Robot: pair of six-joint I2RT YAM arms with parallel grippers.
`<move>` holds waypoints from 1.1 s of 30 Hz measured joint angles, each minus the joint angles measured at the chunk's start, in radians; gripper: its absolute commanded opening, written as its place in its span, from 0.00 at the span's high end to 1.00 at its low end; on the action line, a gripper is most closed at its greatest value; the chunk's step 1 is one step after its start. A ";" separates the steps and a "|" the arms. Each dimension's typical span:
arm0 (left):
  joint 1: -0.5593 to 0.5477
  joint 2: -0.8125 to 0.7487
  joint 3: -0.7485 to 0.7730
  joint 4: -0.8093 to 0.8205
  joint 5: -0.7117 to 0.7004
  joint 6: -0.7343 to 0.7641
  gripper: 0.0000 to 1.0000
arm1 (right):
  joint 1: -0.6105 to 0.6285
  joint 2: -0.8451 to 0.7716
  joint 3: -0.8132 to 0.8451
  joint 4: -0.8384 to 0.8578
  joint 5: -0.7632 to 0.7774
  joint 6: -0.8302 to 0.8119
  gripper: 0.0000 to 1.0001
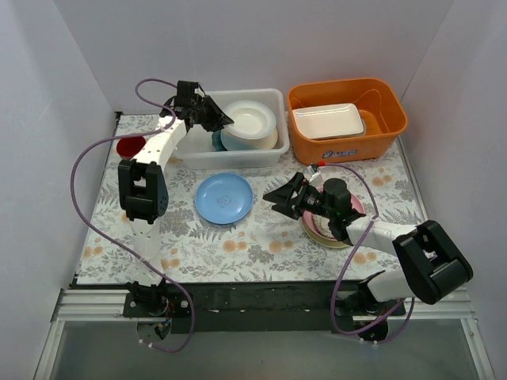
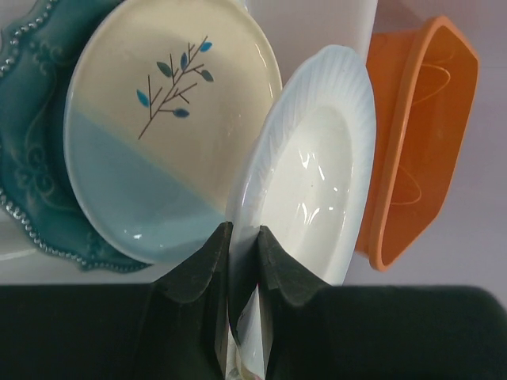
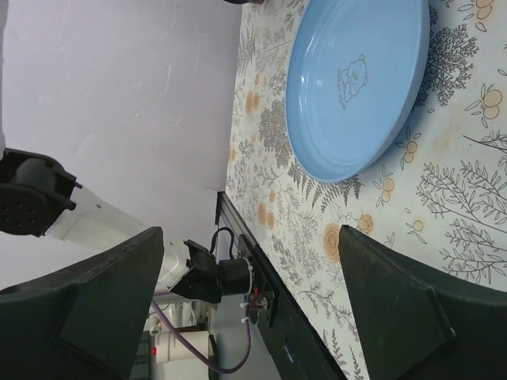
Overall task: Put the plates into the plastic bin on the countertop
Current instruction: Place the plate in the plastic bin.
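The white ribbed plate (image 2: 317, 182) is inside the plastic bin (image 1: 265, 156) at the back of the countertop (image 1: 261, 237), tilted over two other plates. The left gripper (image 2: 242, 237) is clamped on its near rim, one black finger on each face. Beneath and beside it in the bin lies a cream plate with a light blue half and a painted leafy twig (image 2: 158, 119), and under that a teal scalloped plate with a beaded edge (image 2: 32, 119). Whether the white plate's far edge rests on them cannot be told. In front of the bin, a light blue plate (image 1: 224, 198) with a small bear drawn at its centre lies flat on the fern-printed cloth. The right gripper (image 1: 281, 198) hovers just to the right of it with its jaws spread wide and nothing between them. The right arm reaches across a stack of plates (image 1: 317, 229) with a pink rim showing. An orange tub (image 1: 348, 142) stands to the right of the bin and holds a white rectangular tray (image 1: 327, 121). A red cup (image 1: 129, 146) sits at the left of the bin, near the wall.
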 measured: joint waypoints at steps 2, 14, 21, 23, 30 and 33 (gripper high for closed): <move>0.000 0.042 0.039 -0.005 0.001 -0.007 1.00 | 0.000 0.011 0.000 0.016 -0.005 0.007 0.02; 0.000 0.132 0.138 -0.024 -0.005 -0.034 1.00 | -0.006 0.027 0.000 0.037 -0.022 0.012 0.02; 0.000 0.149 0.137 -0.021 -0.013 -0.037 1.00 | -0.006 0.041 0.000 0.042 -0.038 0.012 0.02; 0.000 0.166 0.137 -0.019 -0.013 -0.038 1.00 | -0.007 0.041 0.000 0.043 -0.040 0.011 0.02; 0.000 0.232 0.137 -0.016 -0.007 -0.060 0.86 | -0.008 0.041 0.000 0.040 -0.043 0.003 0.02; 0.000 0.239 0.137 0.001 0.004 -0.074 0.50 | -0.012 0.041 0.000 0.039 -0.047 0.003 0.02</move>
